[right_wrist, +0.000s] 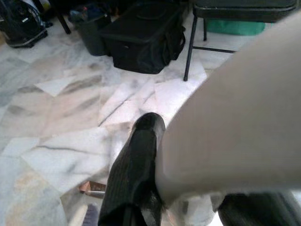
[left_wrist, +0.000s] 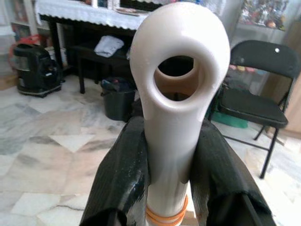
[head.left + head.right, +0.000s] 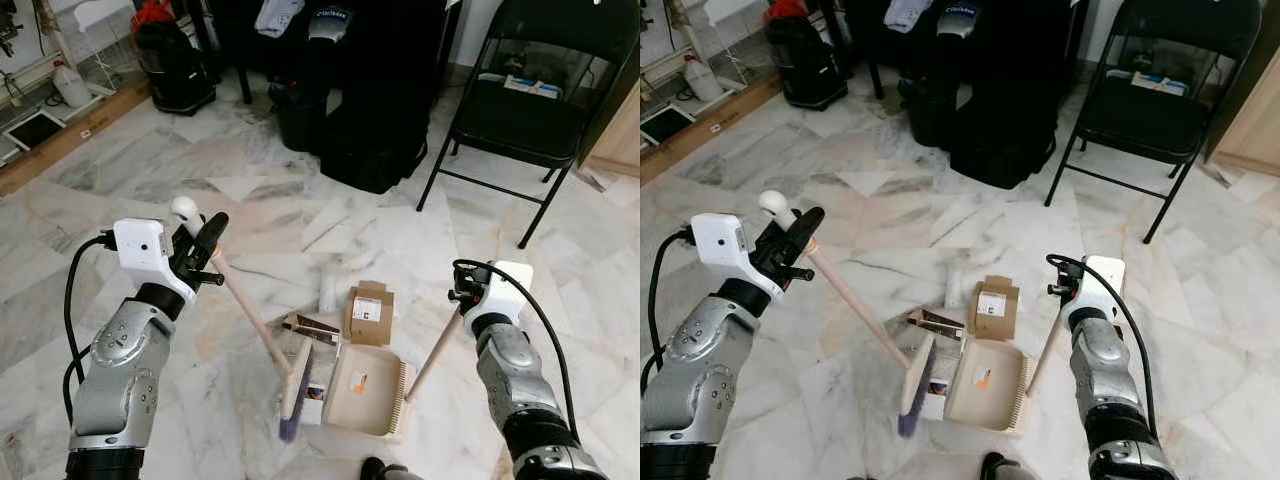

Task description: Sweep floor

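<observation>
The left gripper (image 3: pixel 200 243) is closed on the top of the broom (image 3: pixel 262 335), its two black fingers (image 2: pixel 120 183) pinching the white hang-loop cap from either side. From those jaws the wooden shaft slopes down and away to the brush head, which rests on the marble floor (image 3: pixel 120 175) a short way from the open side of the dustpan (image 3: pixel 366 390). The right gripper (image 3: pixel 470 298) is clamped on the upper end of the dustpan handle (image 3: pixel 433 355); the pale handle crosses close before the wrist camera with a black finger (image 1: pixel 134 174) pressed to it, and below those jaws the handle runs down to the beige pan lying flat on the tiles.

The step in hand looks like gathering litter into the pan. A small cardboard box (image 3: pixel 369 314) lies just beyond the pan's far edge, a white scrap (image 3: pixel 329 291) beside it, and a dark wrapper (image 3: pixel 308 326) touches the brush head. The next move likely calls for swinging the brush round behind these pieces and drawing them toward the pan while the right arm keeps the pan's lip flat.

Farther out stand a black bag (image 3: pixel 375 120), a dark bin (image 3: pixel 298 115) and a black folding chair (image 3: pixel 530 100); all are well apart from the sweep.
</observation>
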Robot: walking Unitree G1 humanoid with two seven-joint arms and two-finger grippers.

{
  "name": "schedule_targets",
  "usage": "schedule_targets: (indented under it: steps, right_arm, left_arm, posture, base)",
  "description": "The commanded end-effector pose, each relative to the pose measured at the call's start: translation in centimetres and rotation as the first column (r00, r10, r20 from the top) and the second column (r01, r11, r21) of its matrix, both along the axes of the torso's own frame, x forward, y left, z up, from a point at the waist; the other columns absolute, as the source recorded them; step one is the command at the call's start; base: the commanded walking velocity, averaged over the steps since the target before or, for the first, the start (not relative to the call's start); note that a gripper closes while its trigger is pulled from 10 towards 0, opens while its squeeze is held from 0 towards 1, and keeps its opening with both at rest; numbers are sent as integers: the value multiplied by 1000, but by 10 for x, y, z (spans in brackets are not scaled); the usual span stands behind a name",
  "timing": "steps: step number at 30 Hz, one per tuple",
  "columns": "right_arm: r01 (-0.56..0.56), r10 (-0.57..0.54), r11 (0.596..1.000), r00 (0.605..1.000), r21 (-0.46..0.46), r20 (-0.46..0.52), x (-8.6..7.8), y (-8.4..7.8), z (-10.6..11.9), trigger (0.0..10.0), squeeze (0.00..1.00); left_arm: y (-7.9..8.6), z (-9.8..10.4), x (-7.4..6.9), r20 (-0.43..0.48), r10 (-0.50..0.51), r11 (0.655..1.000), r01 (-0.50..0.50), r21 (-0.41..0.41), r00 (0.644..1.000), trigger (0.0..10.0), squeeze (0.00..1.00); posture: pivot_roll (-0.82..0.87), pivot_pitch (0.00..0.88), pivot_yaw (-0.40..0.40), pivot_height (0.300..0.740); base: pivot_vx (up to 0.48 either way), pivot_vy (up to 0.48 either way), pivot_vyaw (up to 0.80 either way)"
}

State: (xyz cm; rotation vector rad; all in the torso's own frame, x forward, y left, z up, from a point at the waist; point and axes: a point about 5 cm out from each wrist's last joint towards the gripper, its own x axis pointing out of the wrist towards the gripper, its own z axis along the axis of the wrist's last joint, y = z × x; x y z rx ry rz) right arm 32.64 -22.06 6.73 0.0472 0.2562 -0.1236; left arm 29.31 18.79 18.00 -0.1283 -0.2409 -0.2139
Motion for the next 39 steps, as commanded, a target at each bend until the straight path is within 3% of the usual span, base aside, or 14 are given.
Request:
schedule_targets:
  steps: [1,14,17,25,31,39]
  right_arm:
    - [2,7,999,983,44,-185,-19,3,-35,10000,0]
    - [-49,52,999,974,19,-221,-28,6,-31,10000,0]
    - [-69,57,997,977,-48,-206,-25,3,-23,10000,0]
    - [-56,40,994,985,-90,-168,-20,0,-10,10000,0]
    - [-65,44,993,981,-101,-191,-20,4,-17,10000,0]
    - [-101,78,989,975,-103,-207,-17,10,-24,10000,0]
  left_arm:
    - [5,6,0,40,32,999,-32,6,999,10000,0]
    - [22,8,1,78,132,991,-133,9,988,10000,0]
    - [22,8,2,87,147,989,-148,8,985,10000,0]
    - [29,8,2,108,204,978,-208,32,973,10000,0]
    - [30,-6,2,93,205,958,-219,185,974,10000,0]
    - [48,-43,-3,1,283,938,-277,210,959,10000,0]
  posture:
    - [82,126,70,740]
    - [76,138,56,740]
    - [76,137,51,740]
    - [76,134,44,740]
    - [78,143,45,740]
    - [84,147,34,740]
  base:
    - [0,0,0]
    - [0,0,0]
    - [0,0,0]
    - [0,0,0]
    - [0,0,0]
    - [0,0,0]
